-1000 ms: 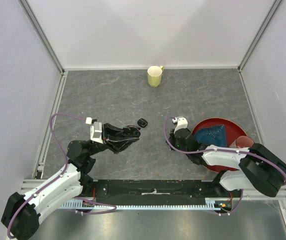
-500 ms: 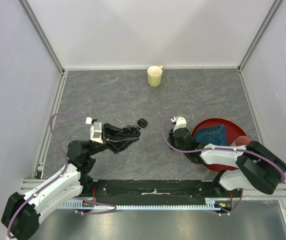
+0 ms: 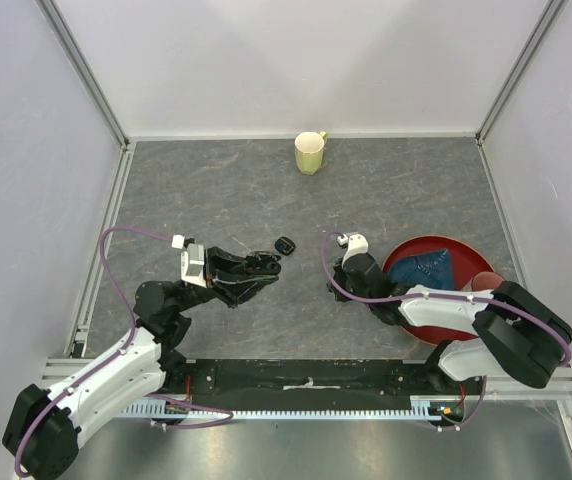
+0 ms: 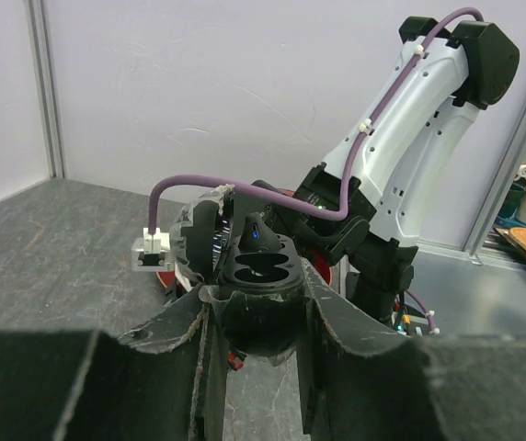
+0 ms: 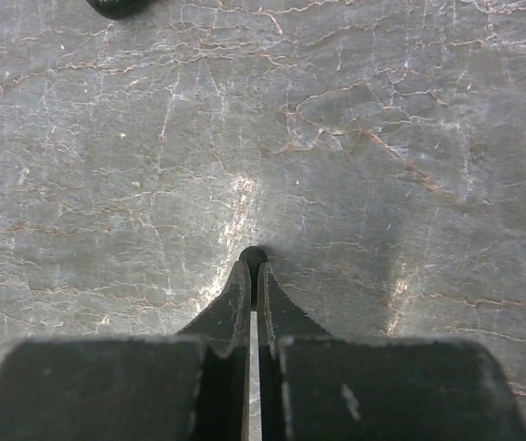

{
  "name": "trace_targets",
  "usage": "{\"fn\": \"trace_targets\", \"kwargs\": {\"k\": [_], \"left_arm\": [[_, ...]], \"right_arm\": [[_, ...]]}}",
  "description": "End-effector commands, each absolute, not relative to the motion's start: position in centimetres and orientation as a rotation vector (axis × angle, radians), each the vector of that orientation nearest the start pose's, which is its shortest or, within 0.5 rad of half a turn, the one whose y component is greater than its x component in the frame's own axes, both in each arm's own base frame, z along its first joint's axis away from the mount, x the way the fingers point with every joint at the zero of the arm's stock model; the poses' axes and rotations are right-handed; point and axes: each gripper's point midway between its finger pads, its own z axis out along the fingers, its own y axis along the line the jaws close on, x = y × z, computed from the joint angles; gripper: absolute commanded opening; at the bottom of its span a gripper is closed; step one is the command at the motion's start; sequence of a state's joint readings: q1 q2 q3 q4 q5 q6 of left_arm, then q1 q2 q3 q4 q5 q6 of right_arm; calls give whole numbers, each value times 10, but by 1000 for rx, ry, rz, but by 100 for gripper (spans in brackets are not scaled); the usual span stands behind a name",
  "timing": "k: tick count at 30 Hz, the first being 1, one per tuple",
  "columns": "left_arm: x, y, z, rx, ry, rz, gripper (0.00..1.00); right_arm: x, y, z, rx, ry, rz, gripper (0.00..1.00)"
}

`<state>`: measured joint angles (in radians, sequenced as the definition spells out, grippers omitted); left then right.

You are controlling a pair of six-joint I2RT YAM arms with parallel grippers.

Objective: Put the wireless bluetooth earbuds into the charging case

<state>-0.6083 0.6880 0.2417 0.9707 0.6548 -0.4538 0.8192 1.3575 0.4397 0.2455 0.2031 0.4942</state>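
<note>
Charging case [image 4: 261, 287], one, sat clamped in the left hand [image 3: 269, 262], sockets up. One loose black piece [image 3: 285, 245] lay on the table [image 3: 216, 190] just beyond its fingertips. Right hand [image 5: 252, 271], narrowed to a slit, pinched perhaps one earbud [image 5: 252, 254]; it had edged nearer the left hand. Beside it, one red tray [image 3: 404, 252] held a blue cloth [image 3: 428, 268].

Charging case [image 4: 259, 312], glossy black and open, stands upright dead centre of the left wrist view, two oval wells facing up, while in the top view one small black object [image 3: 284, 245] lies on the table mid-frame.
</note>
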Motion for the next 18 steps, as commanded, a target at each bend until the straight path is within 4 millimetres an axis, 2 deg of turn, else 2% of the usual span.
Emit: {"fn": "trace_targets", "kwargs": {"k": [1,3,4,6,7,9,10,12,13,14,15,16,18], "left_arm": [[141,-244,304,719,996,-1243,2],[141,-244,305,719,994,-1243,2],[141,-244,305,718,997,-1242,2],[143,-243,305,710,1002,-1236,2],[142,-242,305,710,999,-1232,2],[144,-241,305,701,1003,-1222,2],[144,-241,305,698,1003,-1220,2],[145,-240,304,691,1007,-1215,2],[145,-240,305,690,1006,-1213,2],[147,-240,304,689,1011,-1211,2],[147,-241,304,686,1013,-1211,2],[148,-241,304,686,1016,-1211,2],[148,-242,303,689,1019,-1213,2]], "right_arm": [[242,244,50,-242,2228,547,0],[242,247,61,-248,2215,567,0],[245,251,78,-244,2177,595,0],[245,252,94,-244,2146,623,0],[247,254,114,-246,2093,657,0],[244,257,133,-262,2053,706,0],[244,257,155,-258,1999,741,0],[239,259,173,-300,1959,796,0],[239,260,195,-308,1911,829,0],[241,256,205,-313,1887,831,0],[231,261,211,-380,1886,894,0],[229,263,231,-406,1846,927,0],[229,261,246,-448,1820,946,0]]}}
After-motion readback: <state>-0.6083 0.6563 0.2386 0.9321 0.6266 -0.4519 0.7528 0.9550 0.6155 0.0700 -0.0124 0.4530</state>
